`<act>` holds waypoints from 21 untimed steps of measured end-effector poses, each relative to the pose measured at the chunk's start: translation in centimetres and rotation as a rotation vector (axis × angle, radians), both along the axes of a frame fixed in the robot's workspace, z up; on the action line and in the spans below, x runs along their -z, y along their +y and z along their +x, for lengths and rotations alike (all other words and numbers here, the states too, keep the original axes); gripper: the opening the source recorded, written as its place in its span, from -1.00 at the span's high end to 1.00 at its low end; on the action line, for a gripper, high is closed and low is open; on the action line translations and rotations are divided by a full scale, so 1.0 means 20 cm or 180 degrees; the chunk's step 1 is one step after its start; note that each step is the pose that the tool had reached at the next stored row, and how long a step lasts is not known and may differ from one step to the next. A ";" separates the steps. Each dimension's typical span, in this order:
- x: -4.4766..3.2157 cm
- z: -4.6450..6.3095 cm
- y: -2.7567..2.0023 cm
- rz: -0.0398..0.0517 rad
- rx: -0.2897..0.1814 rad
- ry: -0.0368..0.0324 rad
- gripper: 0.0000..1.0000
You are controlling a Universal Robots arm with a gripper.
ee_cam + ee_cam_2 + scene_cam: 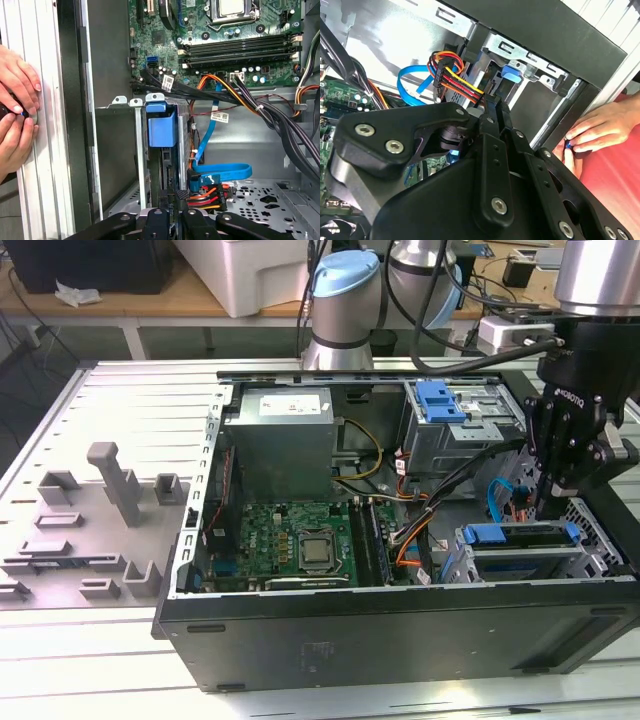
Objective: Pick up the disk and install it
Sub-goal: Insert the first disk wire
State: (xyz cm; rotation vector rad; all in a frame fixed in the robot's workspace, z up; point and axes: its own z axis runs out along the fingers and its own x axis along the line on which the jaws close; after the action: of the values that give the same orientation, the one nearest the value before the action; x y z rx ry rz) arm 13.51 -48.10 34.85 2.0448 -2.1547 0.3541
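Exterior view: the gripper (546, 505) hangs over the drive cage at the exterior view's right end of the computer case (400, 640). The disk (520, 534) sits in that cage.

Second wrist view: the jaws are almost closed, gripping the power cable (452, 70).

First wrist view: a person's hands (15, 120) pinch a small object beside the case.

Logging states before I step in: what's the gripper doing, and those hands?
Gripper: at the disk in its drive bay; almost shut, gripping the power cable.
Person's hands: pinching a small object beside the case.
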 end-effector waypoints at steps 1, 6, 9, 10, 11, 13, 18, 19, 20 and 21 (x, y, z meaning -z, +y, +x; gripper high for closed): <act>0.000 0.00 0.000 0.0000 0.0000 0.0000 0.66; 0.008 0.00 -0.001 0.0002 0.0000 0.0000 0.66; 0.009 0.00 -0.002 0.0003 0.0000 0.0000 0.66; 0.009 0.00 -0.002 0.0004 0.0000 0.0000 0.66; 0.010 0.00 -0.002 0.0005 0.0000 0.0000 0.66; 0.010 0.00 -0.003 0.0007 0.0000 0.0000 0.66; 0.012 0.00 -0.020 0.0019 0.0000 0.0000 0.66; 0.013 0.00 -0.021 0.0021 0.0000 0.0000 0.66; 0.013 0.00 -0.022 0.0022 0.0000 0.0000 0.66; 0.013 0.00 -0.022 0.0022 0.0000 0.0000 0.66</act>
State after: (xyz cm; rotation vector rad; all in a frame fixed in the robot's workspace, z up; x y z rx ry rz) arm 13.50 -48.54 34.59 2.0486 -2.1589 0.3470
